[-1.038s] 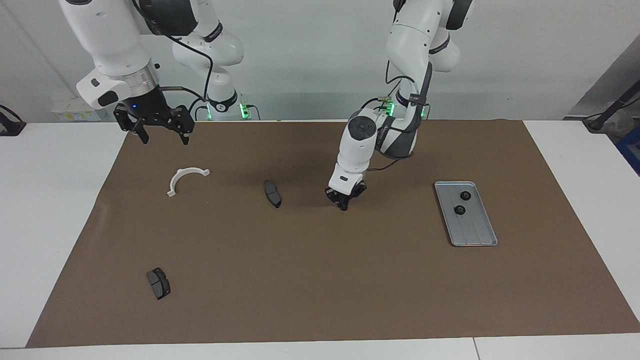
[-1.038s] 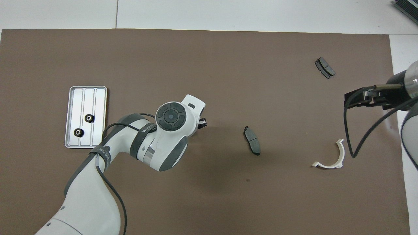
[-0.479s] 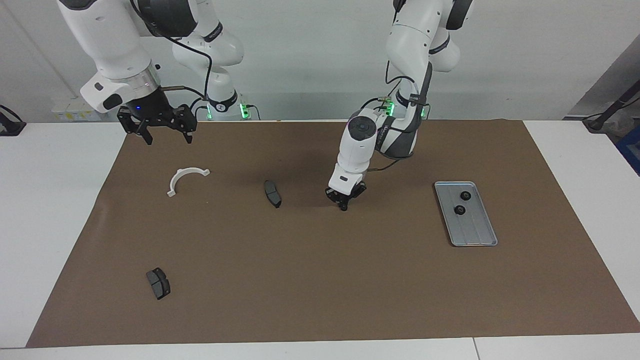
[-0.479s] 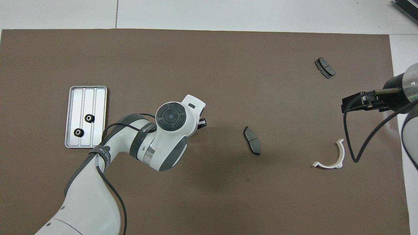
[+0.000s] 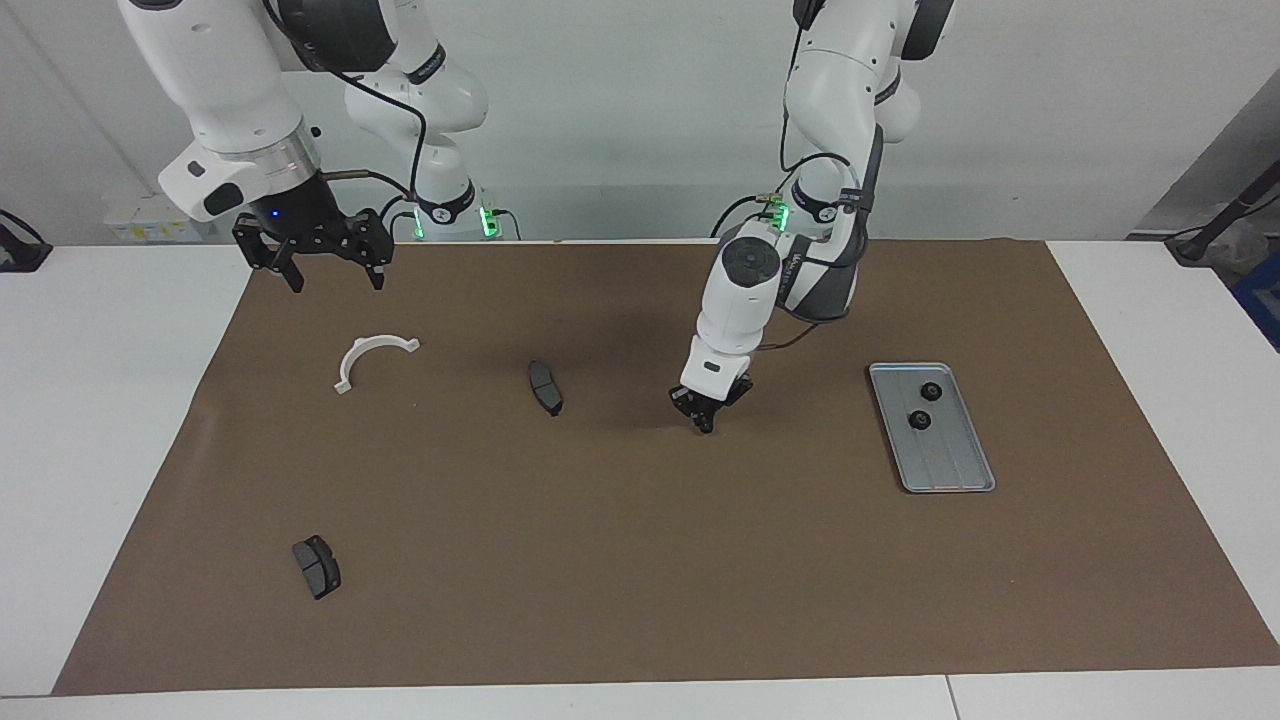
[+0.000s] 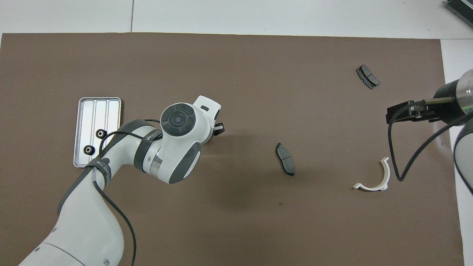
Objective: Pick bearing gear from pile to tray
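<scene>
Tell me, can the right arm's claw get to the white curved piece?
Probably yes. The right claw hangs open in the air near the white half-ring bracket, which lies alone on the brown mat, and nothing stands between them.

- I see the tray (image 5: 952, 478) as ridged, satin metal.
- My mat (image 5: 640, 560) looks matt brown paper.
- The bracket (image 5: 368, 358) looks smooth white plastic.
- Pads (image 5: 545, 387) look dull grey.

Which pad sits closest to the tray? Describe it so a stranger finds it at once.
Start at the brown mat and the silver tray at the left arm's end. Toward the mat's middle lies a dark grey curved pad. The other pad lies farther from the robots, near the right arm's end.
</scene>
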Controlling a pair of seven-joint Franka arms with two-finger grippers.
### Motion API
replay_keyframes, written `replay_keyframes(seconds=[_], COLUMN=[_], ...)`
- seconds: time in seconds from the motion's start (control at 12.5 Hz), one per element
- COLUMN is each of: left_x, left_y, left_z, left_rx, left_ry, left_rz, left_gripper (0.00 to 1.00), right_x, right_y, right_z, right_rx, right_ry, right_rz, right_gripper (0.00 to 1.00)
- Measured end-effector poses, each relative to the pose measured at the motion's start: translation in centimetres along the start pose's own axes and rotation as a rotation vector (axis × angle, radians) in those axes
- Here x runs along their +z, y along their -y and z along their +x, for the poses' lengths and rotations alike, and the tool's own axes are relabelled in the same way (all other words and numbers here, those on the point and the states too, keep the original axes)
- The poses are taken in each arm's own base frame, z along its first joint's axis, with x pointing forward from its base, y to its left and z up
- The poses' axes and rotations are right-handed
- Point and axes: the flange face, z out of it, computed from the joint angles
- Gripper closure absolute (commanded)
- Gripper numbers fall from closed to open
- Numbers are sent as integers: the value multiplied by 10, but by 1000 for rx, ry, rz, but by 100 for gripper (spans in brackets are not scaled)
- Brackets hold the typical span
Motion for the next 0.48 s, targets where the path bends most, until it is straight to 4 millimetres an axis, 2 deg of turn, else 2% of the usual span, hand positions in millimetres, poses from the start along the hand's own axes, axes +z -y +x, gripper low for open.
replay_keyframes(seconds=[0.24,0.48], left_x=[-19,-44], left_y=[32,85], left_z=[35,68], left_rx=[23,89], left_ry=[25,56], left_rz=[29,54], left_gripper=[100,100], right_x=[1,2], right_y=[0,0], right_z=[0,0], right_rx=[0,-2], right_ry=[3,3], right_rz=[0,-4], right_gripper=[0,0])
